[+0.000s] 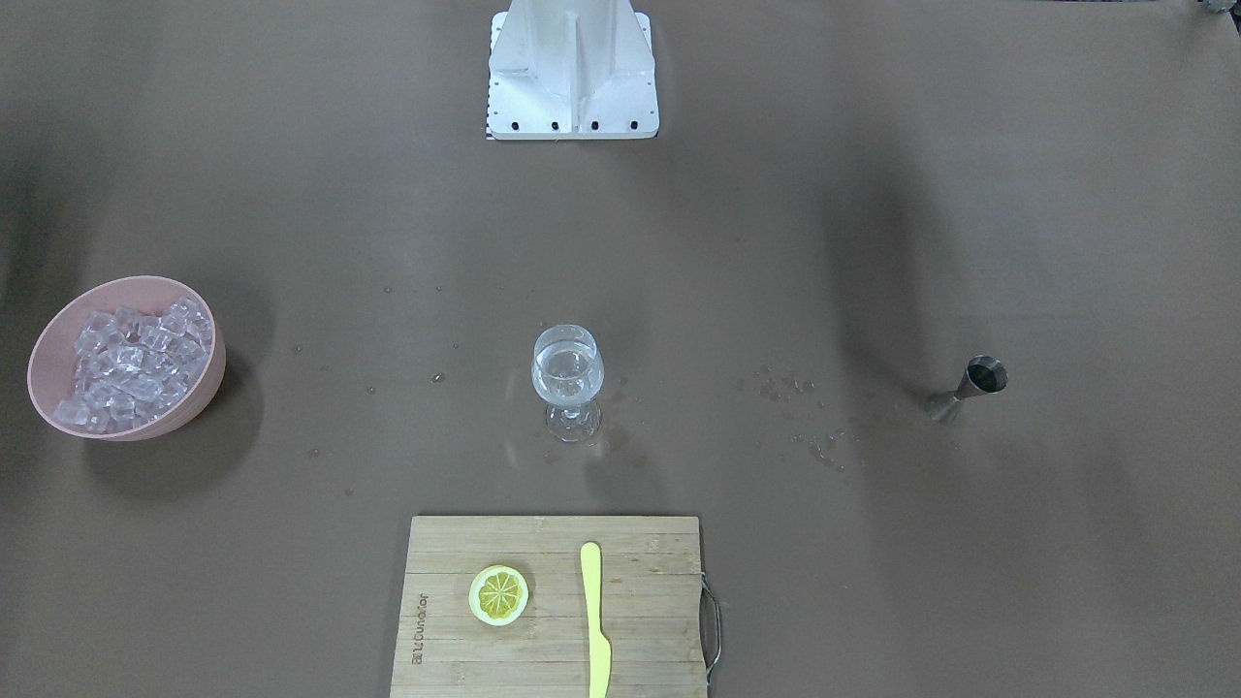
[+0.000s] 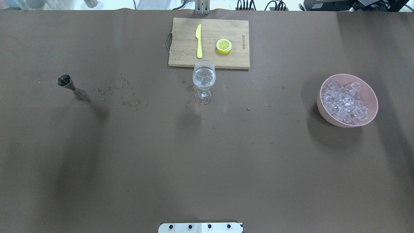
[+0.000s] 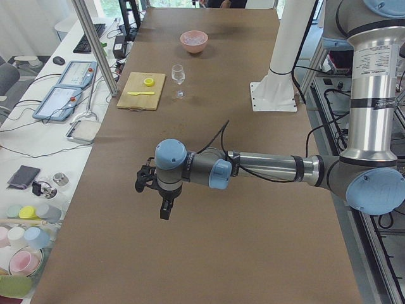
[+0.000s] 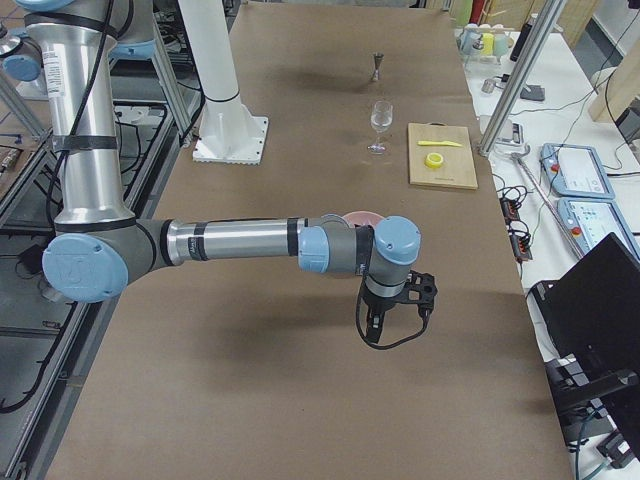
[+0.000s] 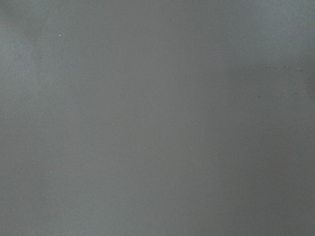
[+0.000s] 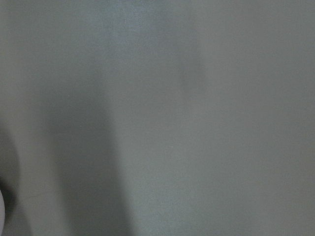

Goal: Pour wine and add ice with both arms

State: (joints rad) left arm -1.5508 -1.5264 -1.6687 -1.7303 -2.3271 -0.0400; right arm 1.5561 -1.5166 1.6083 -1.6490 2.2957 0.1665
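A stemmed wine glass stands mid-table and holds a small amount of clear wine; I cannot tell whether cubes are in it. The ice is heaped in a pink bowl, which also shows in the overhead view. A steel jigger stands upright on the other side. My left gripper and right gripper hang over bare table far from the glass. They show only in the side views, so I cannot tell whether they are open or shut. Both wrist views show only table, save for the bowl's edge in the right one.
A wooden cutting board with a lemon slice and a yellow knife lies beyond the glass. Scattered droplets wet the brown table cover between glass and jigger. The white mounting bracket stands at the robot's side.
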